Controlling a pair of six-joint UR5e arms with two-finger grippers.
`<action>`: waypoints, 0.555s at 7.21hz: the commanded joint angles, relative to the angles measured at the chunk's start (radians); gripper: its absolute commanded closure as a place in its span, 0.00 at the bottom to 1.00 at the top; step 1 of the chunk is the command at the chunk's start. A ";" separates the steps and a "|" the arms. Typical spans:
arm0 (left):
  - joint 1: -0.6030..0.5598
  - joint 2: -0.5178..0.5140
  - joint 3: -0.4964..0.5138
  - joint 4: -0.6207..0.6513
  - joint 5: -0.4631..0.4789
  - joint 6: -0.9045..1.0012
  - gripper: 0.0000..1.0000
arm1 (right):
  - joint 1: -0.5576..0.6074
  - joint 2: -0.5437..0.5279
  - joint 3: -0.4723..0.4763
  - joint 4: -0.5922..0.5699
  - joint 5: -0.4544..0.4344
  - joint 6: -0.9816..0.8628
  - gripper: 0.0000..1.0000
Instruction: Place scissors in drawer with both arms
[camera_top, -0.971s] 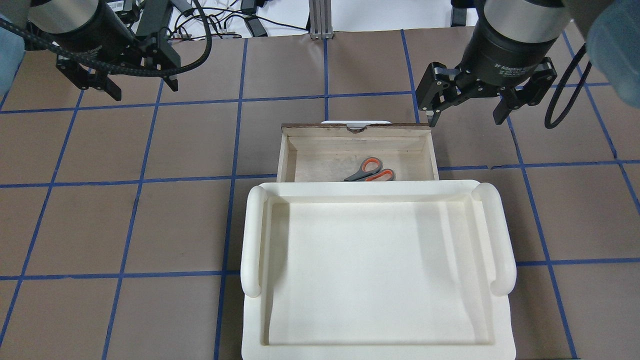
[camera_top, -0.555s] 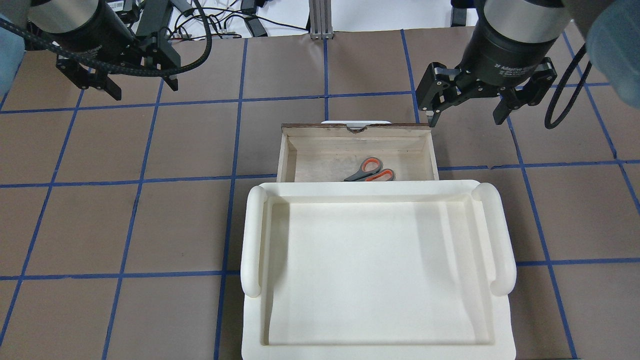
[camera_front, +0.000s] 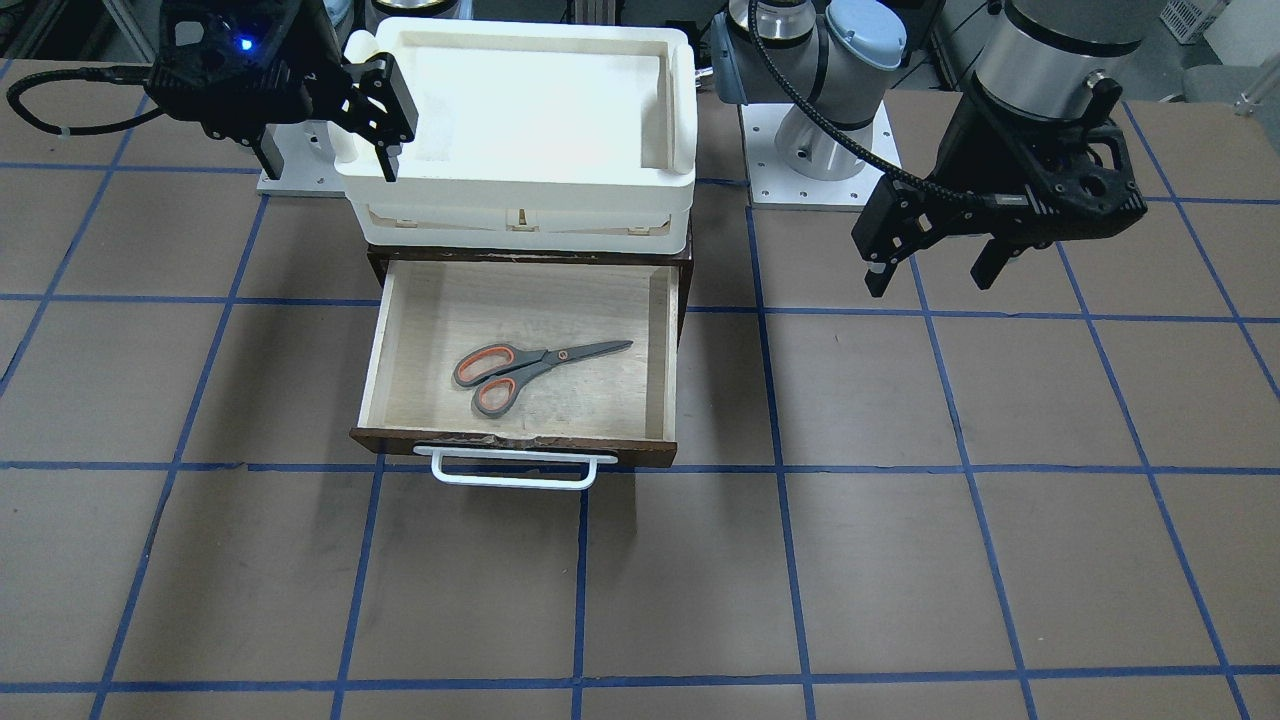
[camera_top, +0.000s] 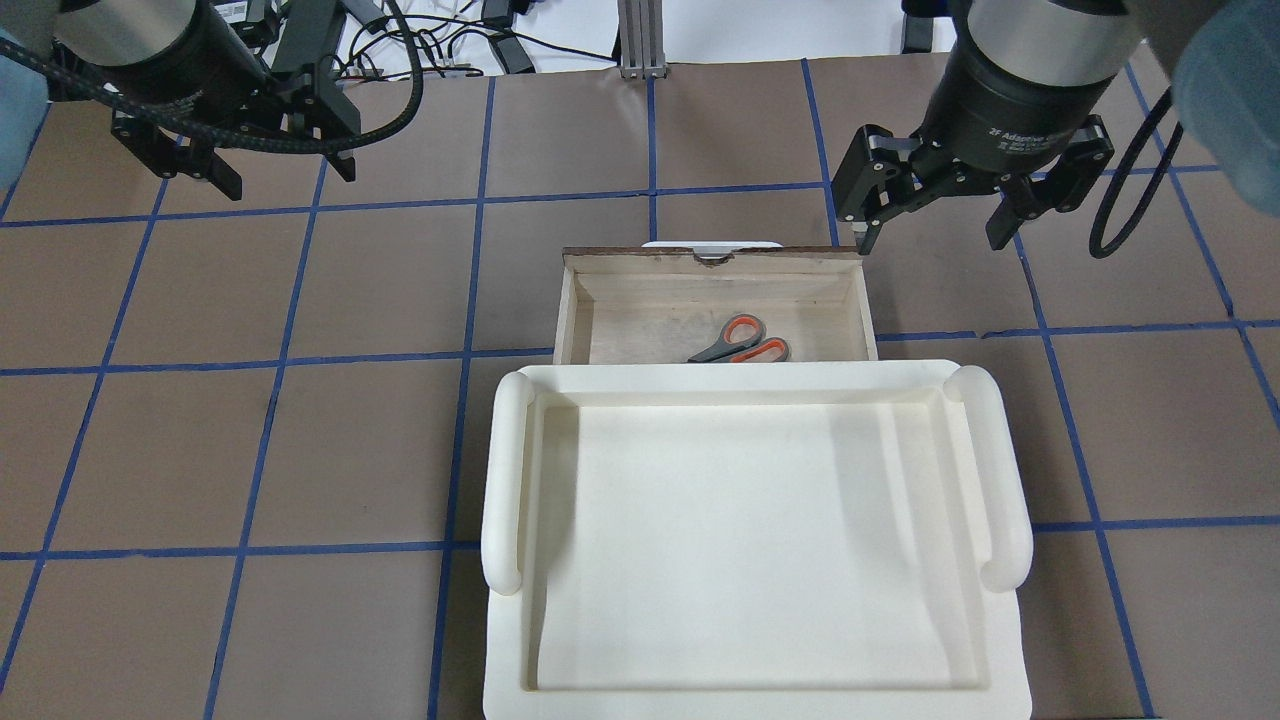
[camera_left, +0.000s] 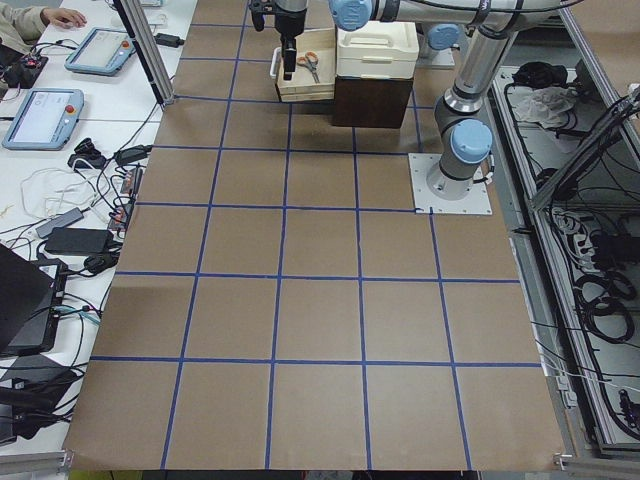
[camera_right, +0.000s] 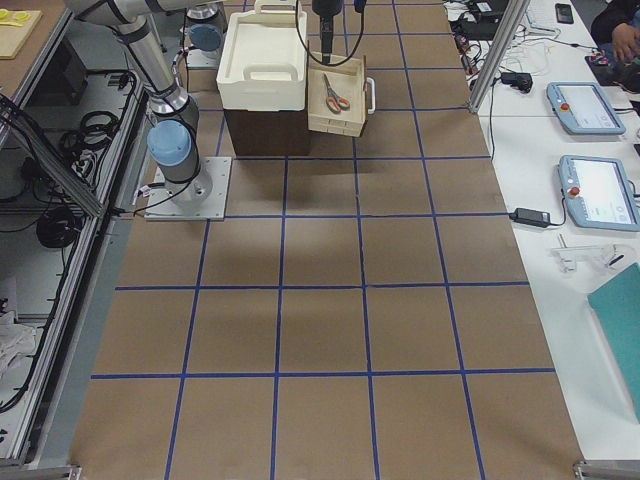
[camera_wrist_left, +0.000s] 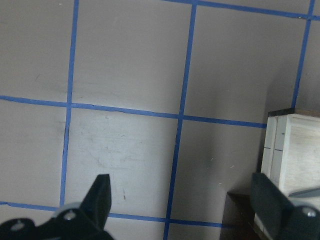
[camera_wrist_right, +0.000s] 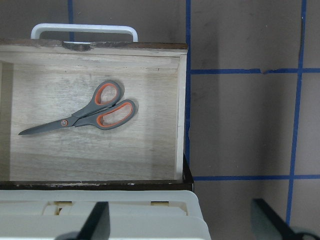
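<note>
Brown gridded surface (camera_top: 200, 450) unchanged. Scissors (camera_front: 530, 364) lie flat inside open drawer (camera_front: 372, 360), same spot as second ago. Right pincer (camera_top: 930, 242) spread, empty, holding still off drawer corner; left pincer (camera_top: 288, 180) spread, empty, well apart. We judge placement done, arms clear.

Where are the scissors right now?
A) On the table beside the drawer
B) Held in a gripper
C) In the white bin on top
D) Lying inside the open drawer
D: the scissors lie flat on the floor of the open drawer, and neither the left gripper nor the right gripper touches them.
</note>
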 joint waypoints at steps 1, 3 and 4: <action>0.001 0.001 0.000 0.000 0.000 0.003 0.00 | 0.000 0.000 0.000 0.001 0.000 0.000 0.00; -0.001 0.000 0.000 0.005 0.000 0.003 0.00 | 0.002 0.000 0.002 0.001 0.000 0.000 0.00; -0.001 -0.002 0.000 0.006 0.000 0.004 0.00 | 0.002 0.000 0.002 0.001 0.000 0.000 0.00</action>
